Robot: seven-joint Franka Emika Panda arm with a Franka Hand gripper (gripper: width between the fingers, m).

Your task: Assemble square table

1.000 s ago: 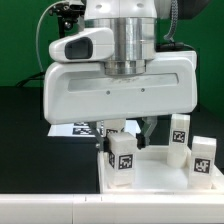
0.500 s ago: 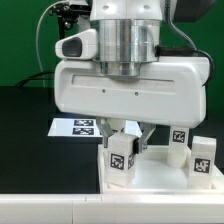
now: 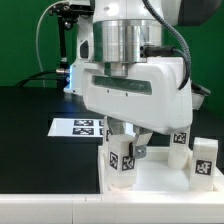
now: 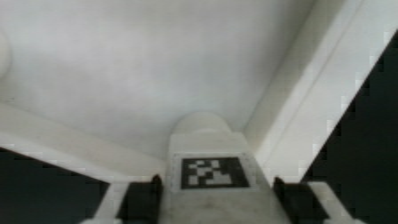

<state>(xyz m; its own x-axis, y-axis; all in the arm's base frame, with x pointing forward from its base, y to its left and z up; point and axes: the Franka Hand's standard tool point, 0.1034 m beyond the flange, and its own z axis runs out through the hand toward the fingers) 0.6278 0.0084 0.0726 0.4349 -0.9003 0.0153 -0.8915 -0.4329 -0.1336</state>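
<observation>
The square panel (image 3: 150, 178) lies flat in the lower right of the exterior view, its raised rim facing up. A tagged leg (image 3: 122, 158) stands upright at the panel's near corner on the exterior view's left, and two more legs (image 3: 180, 147) (image 3: 205, 160) stand along the exterior view's right side. The pincer (image 3: 127, 148) comes straight down over the first leg, its fingers either side of it; in the wrist view the leg (image 4: 214, 165) fills the gap between the two fingertips (image 4: 134, 198), so the pincer appears to be pinching that leg.

The step in hand is probably seating or twisting this leg into its corner socket. To do it well, keep the leg vertical, press gently downward while turning, and avoid dragging the panel across the black counter (image 3: 40, 150). The marker board (image 3: 78, 127) lies behind, at middle left, well apart from the work.
</observation>
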